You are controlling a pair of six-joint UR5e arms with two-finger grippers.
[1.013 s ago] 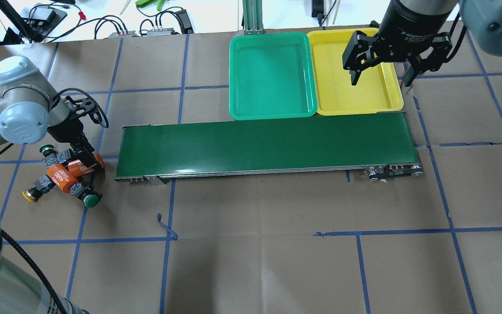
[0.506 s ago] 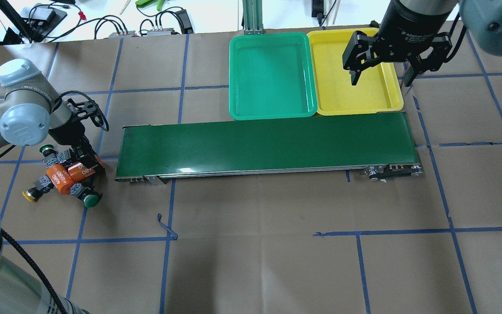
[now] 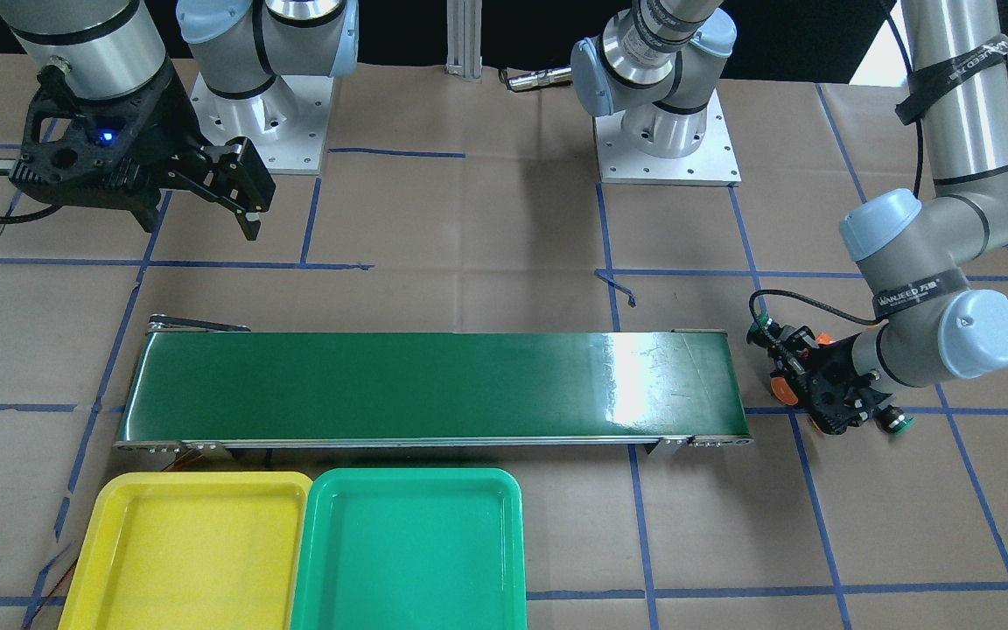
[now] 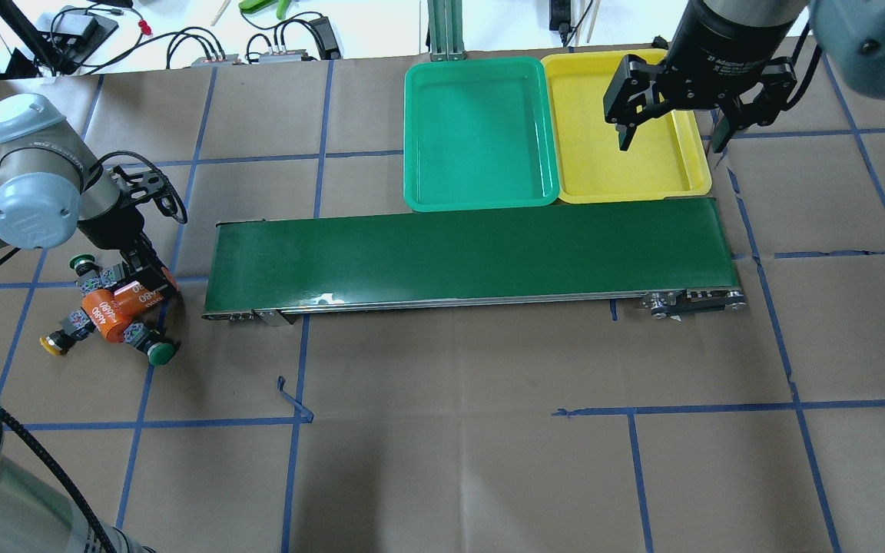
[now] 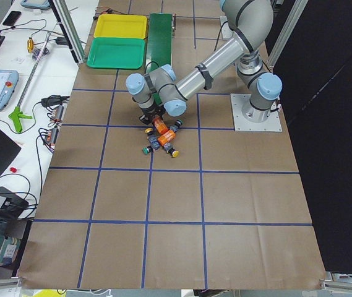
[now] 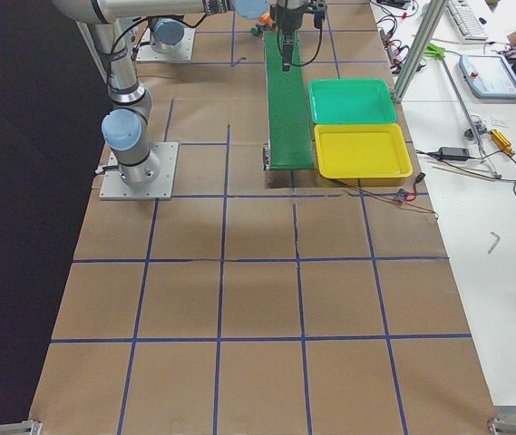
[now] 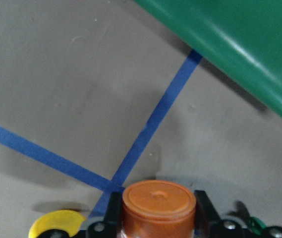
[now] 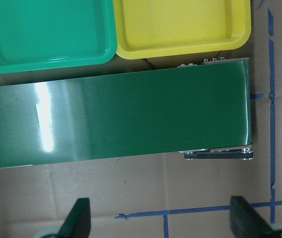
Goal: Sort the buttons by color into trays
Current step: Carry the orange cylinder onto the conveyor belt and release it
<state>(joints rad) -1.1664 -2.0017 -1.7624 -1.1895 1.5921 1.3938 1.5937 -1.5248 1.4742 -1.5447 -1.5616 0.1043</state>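
While the left hand [image 4: 152, 278] clamps one of two orange cylinders [image 4: 108, 316], the right hand [image 4: 673, 142] hangs spread, apart from two trays [image 4: 473, 130].

The worktop [image 4: 442, 461] is covered in brown paper crossed by a grid of blue tape [image 4: 323, 115]. A long dark green conveyor belt [image 4: 465, 253] lies across its middle. Just beside the belt's far edge, a green tray [image 4: 477, 130] and a yellow tray [image 4: 611, 169] sit side by side, touching. Off the belt's other end lies a tight cluster: a green-capped button [image 4: 160, 353], a second green-capped button [image 4: 83, 263], a yellow-capped button [image 4: 51, 345] and an orange cylinder [image 4: 104, 315] marked 4680. Two grey mounting plates [image 3: 714, 166] are fixed along one edge.
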